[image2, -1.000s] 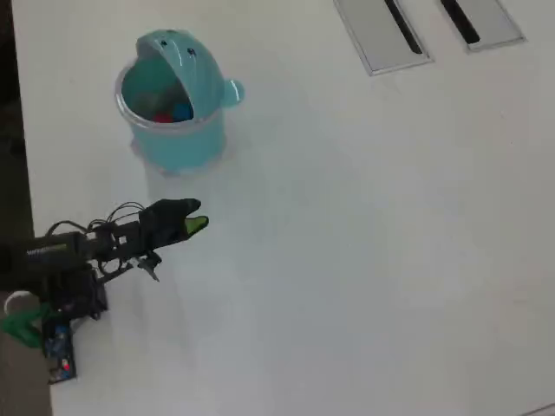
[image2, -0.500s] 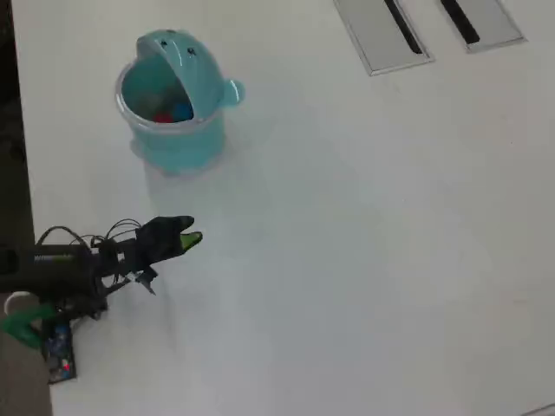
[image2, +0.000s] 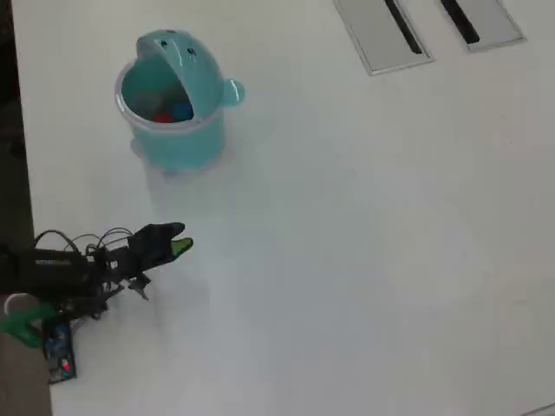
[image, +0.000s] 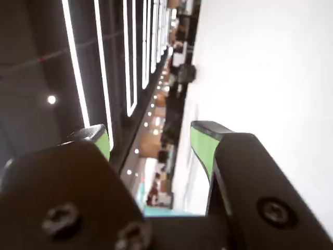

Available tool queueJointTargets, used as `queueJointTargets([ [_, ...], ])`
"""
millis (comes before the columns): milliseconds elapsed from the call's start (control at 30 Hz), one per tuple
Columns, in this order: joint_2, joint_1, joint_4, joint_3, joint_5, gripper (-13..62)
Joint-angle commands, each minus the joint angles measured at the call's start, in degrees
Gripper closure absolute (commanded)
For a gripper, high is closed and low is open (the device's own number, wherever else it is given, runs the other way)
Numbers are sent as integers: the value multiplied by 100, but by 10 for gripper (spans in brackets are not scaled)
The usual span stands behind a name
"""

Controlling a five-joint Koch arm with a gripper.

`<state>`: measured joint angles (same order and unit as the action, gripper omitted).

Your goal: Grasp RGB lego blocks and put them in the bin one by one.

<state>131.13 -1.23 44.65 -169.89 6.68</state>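
Counter [image2: 364, 243] lies bare of blocks. Bin [image2: 173, 130] stands at 11 o'clock with its lid tipped back for dropping in; red block [image2: 160, 116] and blue block [image2: 181, 110] lie inside. Tool [image2: 176, 247], at 8 o'clock, is spread and holds nothing.

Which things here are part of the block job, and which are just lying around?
Job: bin; red block and blue block inside it; gripper, jaws apart and empty.
Lying about: two grey panels at the top of the overhead view.
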Motion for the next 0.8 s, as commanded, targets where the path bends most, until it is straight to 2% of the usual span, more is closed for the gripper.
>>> queueJointTargets([
  [0,431,0,721,53,62,210],
  [533,422,-105,1547,-1099,123,207],
  [633,422,-114,1521,-1169,158,165],
  [767,413,-70,1310,-1178,202,149],
])
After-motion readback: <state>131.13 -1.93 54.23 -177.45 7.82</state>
